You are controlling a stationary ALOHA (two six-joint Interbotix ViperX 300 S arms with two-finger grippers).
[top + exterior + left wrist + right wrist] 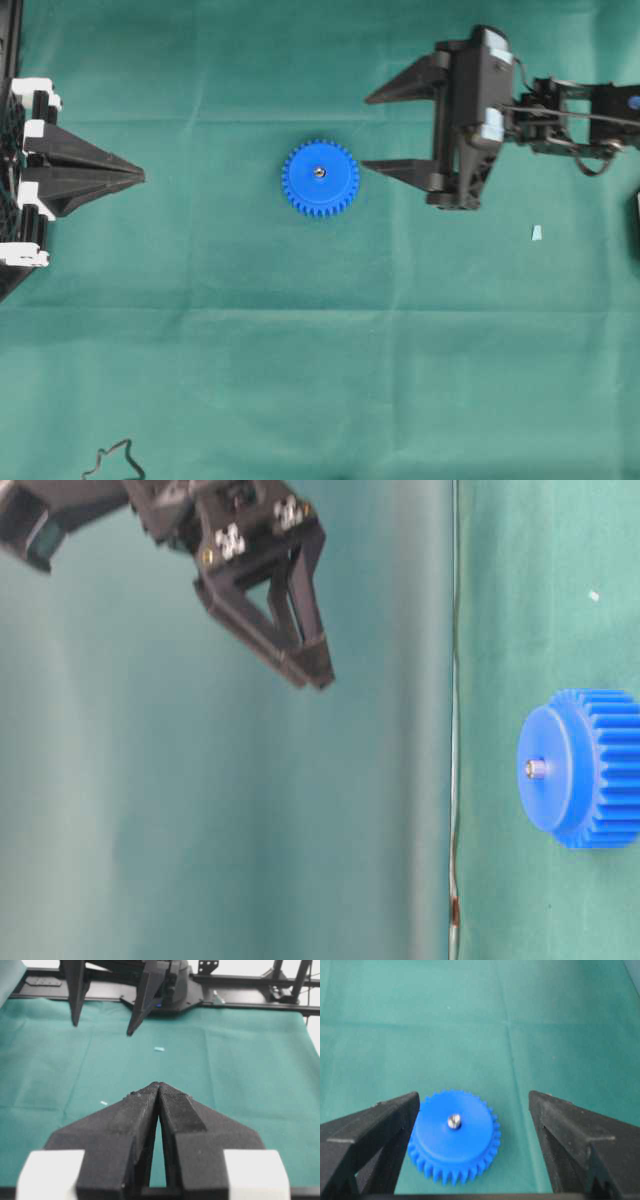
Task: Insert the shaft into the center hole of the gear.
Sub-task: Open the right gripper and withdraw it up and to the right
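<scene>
Overhead, the right pincer point(372, 130) stands spread wide and empty, just beside the gear point(320, 178), where the shaft point(318, 172) already sits in the center hole; the left pincer point(138, 175) is pressed together, well apart. At table level the pin stands proud of the hub below the spread fingers. The right wrist view frames the gear between them. Best judged: withdraw straight, without brushing the teeth. No readable writing anywhere.

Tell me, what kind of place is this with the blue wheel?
Probably a robot test bench in a lab. A green cloth covers the table, two black robot grippers, left and right, face each other, and a blue gear with a small metal pin in it lies between them.
</scene>
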